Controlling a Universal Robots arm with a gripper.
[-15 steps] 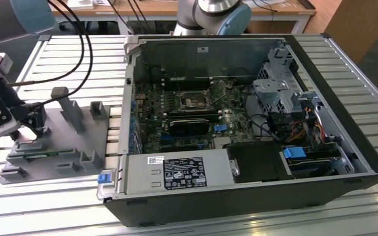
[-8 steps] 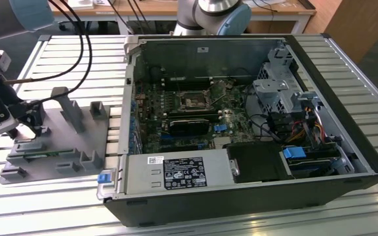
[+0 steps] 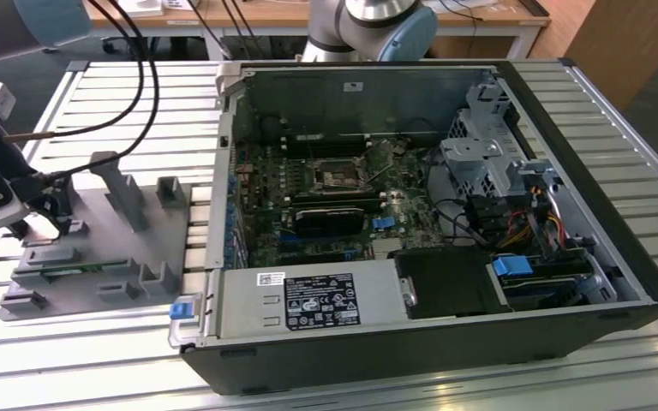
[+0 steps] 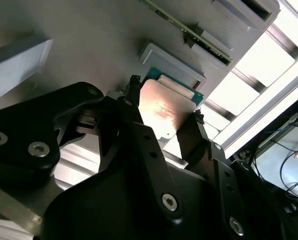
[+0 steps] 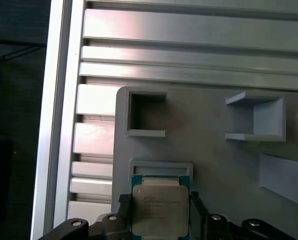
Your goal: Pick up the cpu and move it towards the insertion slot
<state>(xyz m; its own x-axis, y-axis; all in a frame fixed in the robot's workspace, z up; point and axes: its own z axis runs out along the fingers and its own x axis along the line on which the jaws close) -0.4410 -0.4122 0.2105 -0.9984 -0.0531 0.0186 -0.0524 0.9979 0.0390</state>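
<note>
The gripper (image 5: 160, 199) pinches the cpu (image 5: 159, 216) by opposite edges — the insertion slot (image 3: 337, 177) lies well apart, toward the exterior view's right.

Exterior view's left of the insertion slot (image 3: 337, 177) lies the fixture (image 3: 103, 250) (under the cpu (image 5: 160, 210)).

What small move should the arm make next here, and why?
Probably a short, straight lift, if the grip proves secure. The gripper straddles the cpu, which is held just above its pocket on the grey fixture. The insertion slot sits apart from it, inside the open computer case.
</note>
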